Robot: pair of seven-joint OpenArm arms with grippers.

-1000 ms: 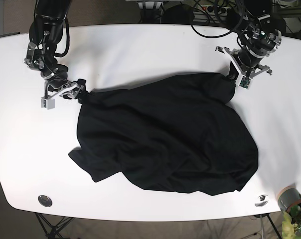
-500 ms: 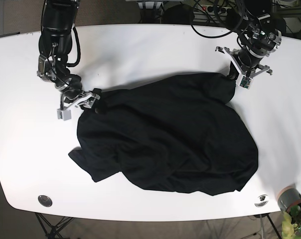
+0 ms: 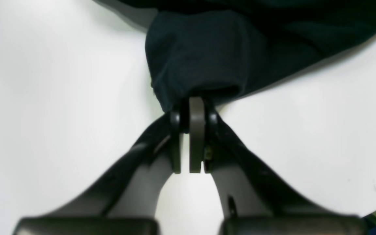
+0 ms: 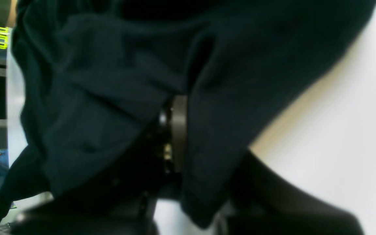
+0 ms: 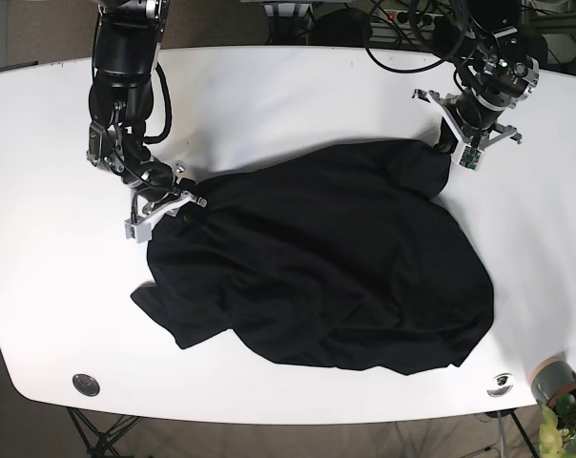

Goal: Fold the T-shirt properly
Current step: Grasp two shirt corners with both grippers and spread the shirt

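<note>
A black T-shirt (image 5: 317, 258) lies crumpled across the middle of the white table (image 5: 269, 95). My left gripper (image 5: 447, 145) is shut on the shirt's far right corner; in the left wrist view the shut fingertips (image 3: 196, 104) pinch a fold of dark cloth (image 3: 204, 52). My right gripper (image 5: 195, 202) is shut on the shirt's left edge. In the right wrist view the cloth (image 4: 109, 75) drapes over and around the fingers (image 4: 178, 130), hiding most of them.
A round grey fitting (image 5: 86, 385) sits at the table's front left corner, another (image 5: 501, 382) at the front right. A grey cup (image 5: 553, 379) and a green plant (image 5: 574, 420) stand beyond the front right edge. Cables (image 5: 402, 29) lie behind the table.
My right gripper has moved right and toward the front, closing on the shirt's left edge. My left gripper has held still on the far right corner.
</note>
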